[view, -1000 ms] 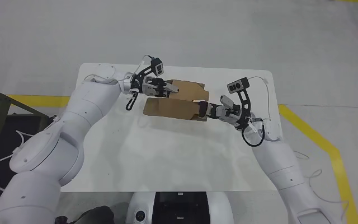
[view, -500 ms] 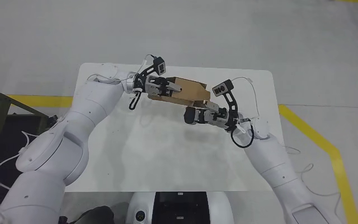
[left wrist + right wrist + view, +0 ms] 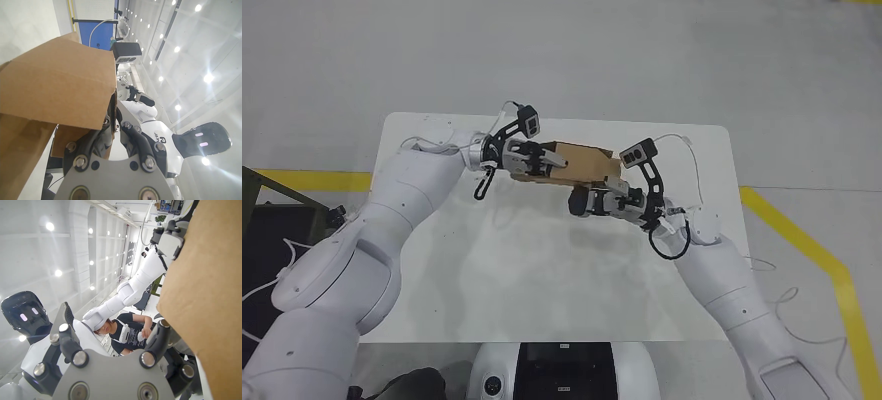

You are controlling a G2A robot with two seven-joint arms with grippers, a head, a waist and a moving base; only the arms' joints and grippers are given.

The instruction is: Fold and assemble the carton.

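Brown cardboard carton (image 3: pixel 577 160), partly folded, is located over the far middle of the white counter (image 3: pixel 542 290), between the two arms. Whether it touches the counter surface cannot be determined.

Left gripper (image 3: pixel 534 160) is at the carton's left end. In the left wrist view the gripper (image 3: pixel 113 121) is clamped on a corrugated panel edge of the carton (image 3: pixel 56 85).

Right gripper (image 3: pixel 582 203) is at the carton's near side, towards its right end. In the right wrist view its fingers (image 3: pixel 65 317) are spread apart, with one finger just beside a corner of the carton (image 3: pixel 208 294); nothing is gripped.
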